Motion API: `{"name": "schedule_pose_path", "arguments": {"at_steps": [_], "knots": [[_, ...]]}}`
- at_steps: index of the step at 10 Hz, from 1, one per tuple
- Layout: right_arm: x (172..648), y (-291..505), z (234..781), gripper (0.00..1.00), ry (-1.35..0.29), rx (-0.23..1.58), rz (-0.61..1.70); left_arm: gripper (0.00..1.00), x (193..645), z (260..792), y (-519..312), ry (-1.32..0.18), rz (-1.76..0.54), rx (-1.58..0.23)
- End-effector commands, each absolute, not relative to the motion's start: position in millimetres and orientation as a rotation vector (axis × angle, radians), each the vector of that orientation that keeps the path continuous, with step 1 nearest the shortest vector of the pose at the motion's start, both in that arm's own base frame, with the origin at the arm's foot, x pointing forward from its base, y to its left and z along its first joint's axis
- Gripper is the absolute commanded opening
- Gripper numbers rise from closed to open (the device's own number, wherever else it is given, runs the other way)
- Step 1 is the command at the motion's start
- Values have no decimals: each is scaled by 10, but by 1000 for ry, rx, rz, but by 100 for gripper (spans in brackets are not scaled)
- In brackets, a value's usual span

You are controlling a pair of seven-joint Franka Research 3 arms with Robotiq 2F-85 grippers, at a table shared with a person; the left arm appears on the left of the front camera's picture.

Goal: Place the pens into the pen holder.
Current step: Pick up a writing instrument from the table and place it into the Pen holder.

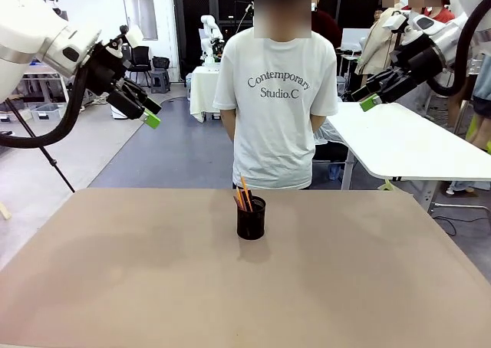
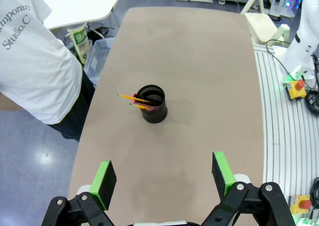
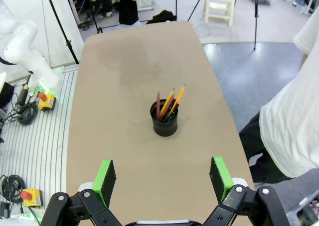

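The black mesh pen holder (image 1: 251,218) stands upright near the table's far middle, also in the left wrist view (image 2: 152,104) and the right wrist view (image 3: 164,119). The pens (image 1: 243,195) stand inside it, leaning out of its mouth: orange ones and a brownish-pink one (image 3: 158,105) show, with their tips poking sideways (image 2: 133,98). My left gripper (image 1: 148,112) hangs open high at the left, well above the table, with nothing between its pads (image 2: 105,178). My right gripper (image 1: 370,97) is open high at the right, its pads (image 3: 220,171) empty.
A person in a white T-shirt (image 1: 278,103) stands at the table's far edge, right behind the holder, hands behind the back. The tan table (image 1: 138,279) is bare around the holder. A white table (image 1: 406,141) stands beyond at the right.
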State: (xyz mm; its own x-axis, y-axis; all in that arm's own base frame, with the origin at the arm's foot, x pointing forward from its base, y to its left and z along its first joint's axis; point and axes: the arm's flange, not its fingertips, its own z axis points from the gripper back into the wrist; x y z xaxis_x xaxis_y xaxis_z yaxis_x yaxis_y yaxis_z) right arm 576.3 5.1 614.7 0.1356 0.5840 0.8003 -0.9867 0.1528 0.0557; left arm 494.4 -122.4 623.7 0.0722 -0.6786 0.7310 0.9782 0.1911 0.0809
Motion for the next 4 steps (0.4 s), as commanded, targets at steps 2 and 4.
{"name": "schedule_pose_path", "arguments": {"at_steps": [2, 4], "knots": [[5760, 52, 6165, 100, -726, 695, 1284, 100, 4937, 6256, -1212, -736, -1319, -494], [5760, 52, 6165, 100, -726, 695, 1284, 100, 4937, 6256, -1212, -736, -1319, -494]]}}
